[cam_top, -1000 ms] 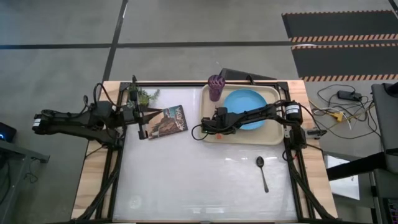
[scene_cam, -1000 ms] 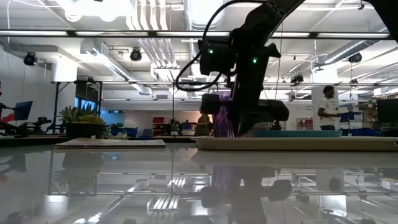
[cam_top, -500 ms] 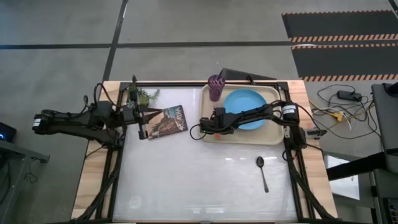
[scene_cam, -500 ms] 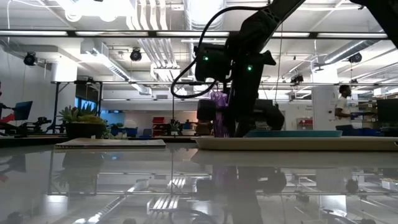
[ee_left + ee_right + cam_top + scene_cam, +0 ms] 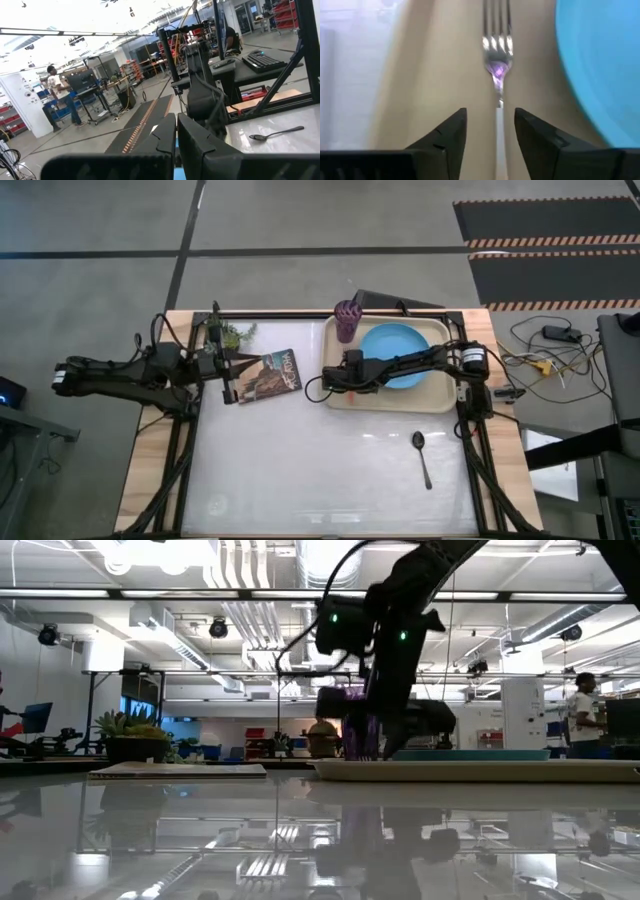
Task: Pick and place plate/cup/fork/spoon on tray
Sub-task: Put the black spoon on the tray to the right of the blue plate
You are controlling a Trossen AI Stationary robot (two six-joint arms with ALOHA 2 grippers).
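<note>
The beige tray (image 5: 400,405) lies at the table's far right. On it are the light-blue plate (image 5: 395,352) and the purple cup (image 5: 347,320), upright at the tray's far left corner. The fork (image 5: 497,70) lies flat on the tray floor beside the plate (image 5: 600,60). My right gripper (image 5: 491,135) is open over the tray's left part (image 5: 332,380). Its fingers stand on either side of the fork's handle, apart from it. The dark spoon (image 5: 422,455) lies on the table near of the tray. My left gripper (image 5: 176,145) waits shut at the table's far left (image 5: 222,370).
A picture book (image 5: 270,375) lies left of the tray, and a small potted plant (image 5: 238,333) stands at the far left. The white table surface near of the tray holds only the spoon. People stand in the room behind the table.
My right gripper has shifted slightly toward the table's left over the tray's left part, dipping and then rising a little.
</note>
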